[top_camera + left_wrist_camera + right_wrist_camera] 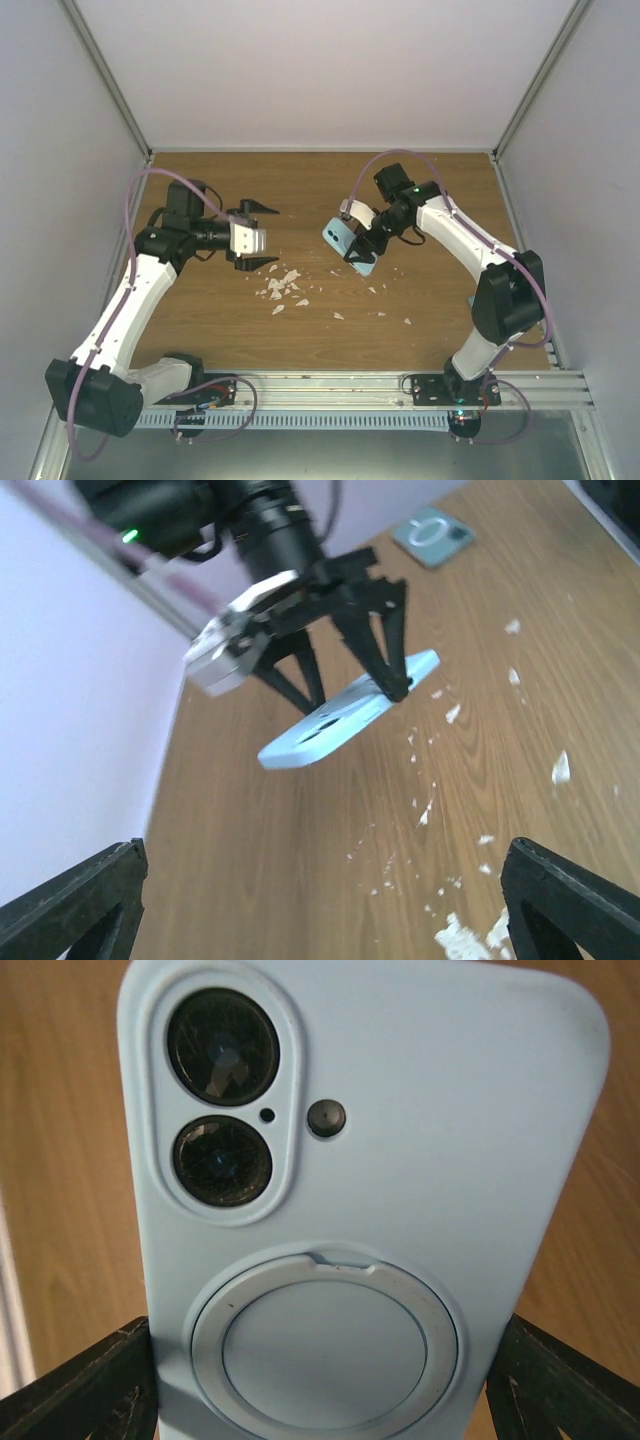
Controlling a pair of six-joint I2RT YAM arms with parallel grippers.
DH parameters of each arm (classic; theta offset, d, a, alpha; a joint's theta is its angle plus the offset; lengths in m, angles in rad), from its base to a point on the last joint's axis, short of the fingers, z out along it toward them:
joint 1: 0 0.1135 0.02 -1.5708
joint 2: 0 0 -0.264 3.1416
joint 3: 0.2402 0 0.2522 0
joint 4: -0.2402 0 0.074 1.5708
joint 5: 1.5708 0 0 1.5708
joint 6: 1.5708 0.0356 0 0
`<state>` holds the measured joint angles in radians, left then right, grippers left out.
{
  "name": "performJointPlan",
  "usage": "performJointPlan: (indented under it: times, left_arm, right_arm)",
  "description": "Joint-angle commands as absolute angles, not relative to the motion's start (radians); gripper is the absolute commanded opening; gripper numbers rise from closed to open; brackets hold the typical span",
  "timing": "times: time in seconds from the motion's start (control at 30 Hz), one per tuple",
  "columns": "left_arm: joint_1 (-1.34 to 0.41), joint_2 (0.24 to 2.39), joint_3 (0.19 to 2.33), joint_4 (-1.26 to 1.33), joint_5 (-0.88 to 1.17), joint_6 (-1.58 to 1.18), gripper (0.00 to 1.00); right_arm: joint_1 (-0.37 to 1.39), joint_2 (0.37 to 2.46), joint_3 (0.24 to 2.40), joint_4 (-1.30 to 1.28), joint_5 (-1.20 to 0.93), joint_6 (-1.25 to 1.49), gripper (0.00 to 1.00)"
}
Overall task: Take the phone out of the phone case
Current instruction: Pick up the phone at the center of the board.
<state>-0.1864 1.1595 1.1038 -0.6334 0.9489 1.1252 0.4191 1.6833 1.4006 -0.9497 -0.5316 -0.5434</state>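
Saw right pincer (pixel 358 250) clamped on phone case (pixel 338 237) at three o'clock, left pincer (pixel 277 236) spread. Judged case pliable, slick; best peeled at corner.

Colours on my feed
I see a pale blue phone case (pixel 400 1140), silver-grey ring (pixel 325 1350), dark lenses (pixel 222 1045); white flecks (pixel 280 288) on the brown wood-grain table (pixel 200 330).

Probably a lab cell: white panels (pixel 320 70), aluminium rails (pixel 330 385).

left end effector (pixel 270 236) spread wide, arm bent inward; right end effector (pixel 358 248) clamped, raised, facing the left.
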Motion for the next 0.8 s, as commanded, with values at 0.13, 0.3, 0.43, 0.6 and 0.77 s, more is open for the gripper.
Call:
performJointPlan:
  times: [0.13, 0.3, 0.43, 0.6, 0.77]
  left_arm:
    - [-0.261, 1.113, 1.057, -0.762, 0.923, 1.847, 0.86]
    - [-0.318, 1.129, 1.06, -0.76, 0.895, 1.916, 0.78]
    - [-0.362, 1.141, 1.047, -0.749, 0.852, 1.948, 0.72]
    - [-0.402, 1.151, 1.036, -0.723, 0.812, 1.962, 0.64]
    - [-0.423, 1.165, 1.029, -0.716, 0.762, 2.002, 0.55]
  right_arm:
    - [0.517, 1.684, 1.46, -1.028, -0.71, -0.605, 0.63]
    - [0.551, 1.699, 1.479, -1.055, -0.744, -0.612, 0.63]
    - [0.578, 1.715, 1.504, -1.077, -0.759, -0.617, 0.63]
    - [0.615, 1.718, 1.518, -1.091, -0.786, -0.615, 0.63]
    - [0.639, 1.723, 1.525, -1.111, -0.798, -0.621, 0.63]
